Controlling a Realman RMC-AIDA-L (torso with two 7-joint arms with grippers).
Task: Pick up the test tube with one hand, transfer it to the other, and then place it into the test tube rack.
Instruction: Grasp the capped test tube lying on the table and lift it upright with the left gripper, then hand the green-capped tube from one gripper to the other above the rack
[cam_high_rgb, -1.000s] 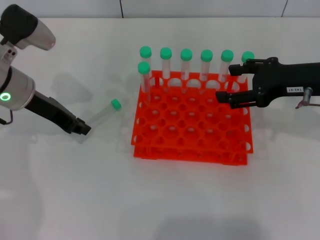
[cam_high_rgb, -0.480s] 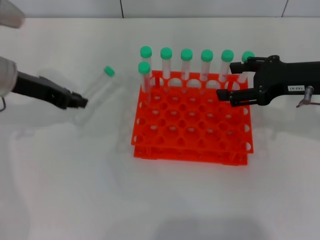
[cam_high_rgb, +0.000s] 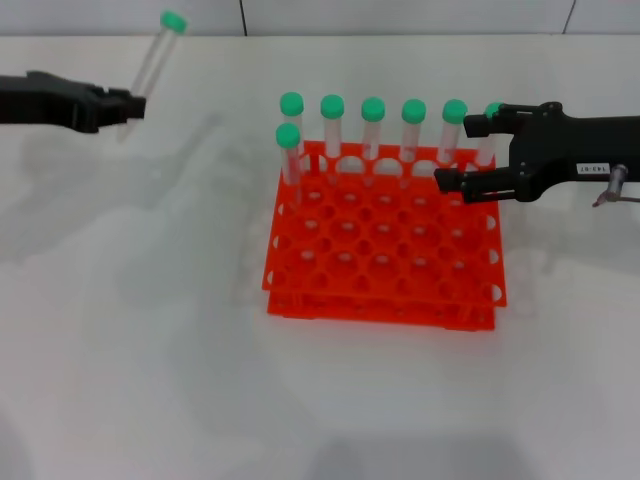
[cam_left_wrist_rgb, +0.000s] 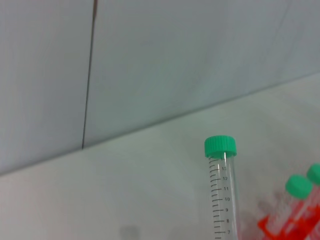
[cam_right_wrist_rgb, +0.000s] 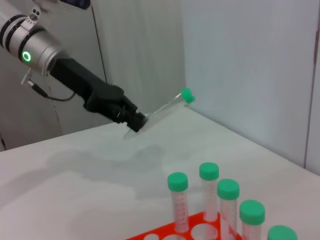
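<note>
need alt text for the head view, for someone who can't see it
The left end effector, at the far left, holds a clear test tube by its lower end, green cap up and clear of the white table. An orange-red test tube rack sits at centre with green-capped tubes standing along its back. The right end effector hovers open over the rack's right rear corner.

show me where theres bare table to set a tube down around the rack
Bare table lies left of the orange rack, under the left gripper holding the lifted tube, and along the near edge. Crowded: the rack's back row, where the right gripper hovers.
</note>
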